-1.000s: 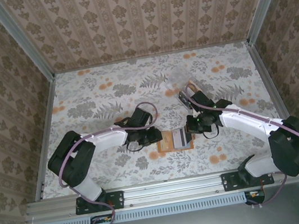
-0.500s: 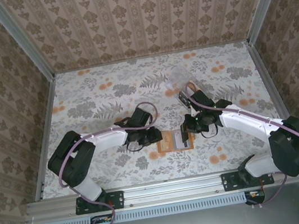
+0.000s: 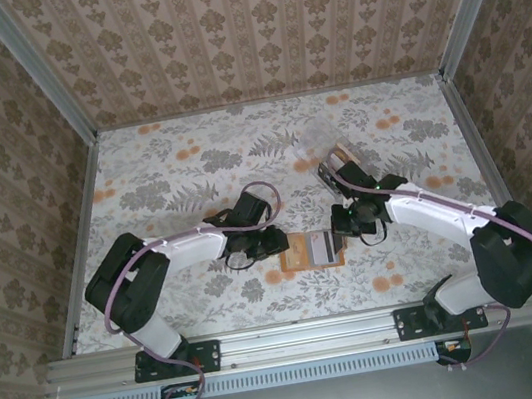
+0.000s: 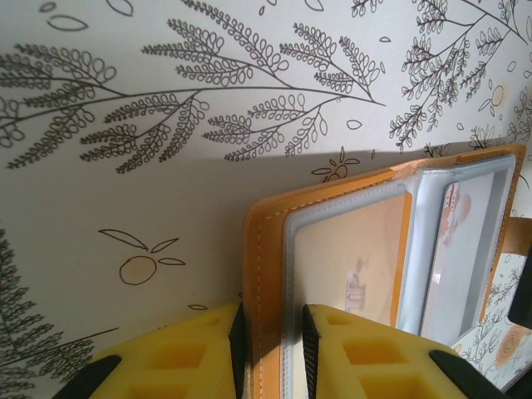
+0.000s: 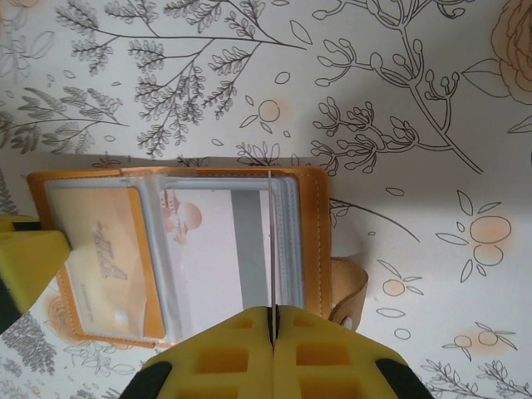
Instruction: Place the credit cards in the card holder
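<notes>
The orange card holder (image 3: 300, 252) lies open on the flowered table, its clear sleeves facing up. My left gripper (image 4: 273, 322) is shut on the holder's left cover edge (image 4: 264, 249), seen from above at the holder's left side (image 3: 278, 244). My right gripper (image 5: 273, 314) is shut on a thin credit card (image 5: 272, 241), held on edge and seen edge-on over the holder's right-hand sleeves. A white card with a grey stripe (image 5: 247, 241) shows in a clear sleeve just left of it. A tan card (image 5: 108, 258) sits in the left sleeve.
The holder's strap with its snap (image 5: 351, 293) sticks out to the right. A clear plastic box (image 3: 320, 136) stands at the back of the table, behind the right arm. The enclosure's patterned walls and metal rails surround the table.
The right gripper with its card has shifted only slightly over the holder. The left gripper has kept its hold and its place.
</notes>
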You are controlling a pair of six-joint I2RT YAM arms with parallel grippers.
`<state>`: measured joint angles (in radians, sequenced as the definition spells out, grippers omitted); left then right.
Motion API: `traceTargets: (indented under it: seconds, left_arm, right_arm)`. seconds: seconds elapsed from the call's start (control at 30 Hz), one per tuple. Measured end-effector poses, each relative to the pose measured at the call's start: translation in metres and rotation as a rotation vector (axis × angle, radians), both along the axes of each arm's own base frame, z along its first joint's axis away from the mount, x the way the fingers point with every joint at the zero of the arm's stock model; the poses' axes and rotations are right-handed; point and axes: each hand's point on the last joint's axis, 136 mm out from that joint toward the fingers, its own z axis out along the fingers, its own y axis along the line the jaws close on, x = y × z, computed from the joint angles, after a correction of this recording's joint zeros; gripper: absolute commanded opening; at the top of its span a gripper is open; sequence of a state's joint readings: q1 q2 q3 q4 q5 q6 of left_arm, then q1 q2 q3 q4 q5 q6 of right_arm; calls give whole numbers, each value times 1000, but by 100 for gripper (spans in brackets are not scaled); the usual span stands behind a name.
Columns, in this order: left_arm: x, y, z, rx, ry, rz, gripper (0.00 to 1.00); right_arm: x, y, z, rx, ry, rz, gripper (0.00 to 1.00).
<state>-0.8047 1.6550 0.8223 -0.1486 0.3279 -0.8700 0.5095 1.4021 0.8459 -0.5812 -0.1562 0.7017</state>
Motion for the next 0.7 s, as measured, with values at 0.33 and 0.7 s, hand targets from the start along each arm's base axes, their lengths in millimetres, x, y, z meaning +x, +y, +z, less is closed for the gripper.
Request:
traceTargets:
  seconds: [0.33, 0.7]
  left_arm:
    - [0, 0, 0, 0, 0, 0, 27]
    - [0, 0, 0, 0, 0, 0, 27]
  right_arm:
    - [-4, -3, -14, -32, 29, 2, 7]
    - [3, 10, -10, 41, -6, 9, 8]
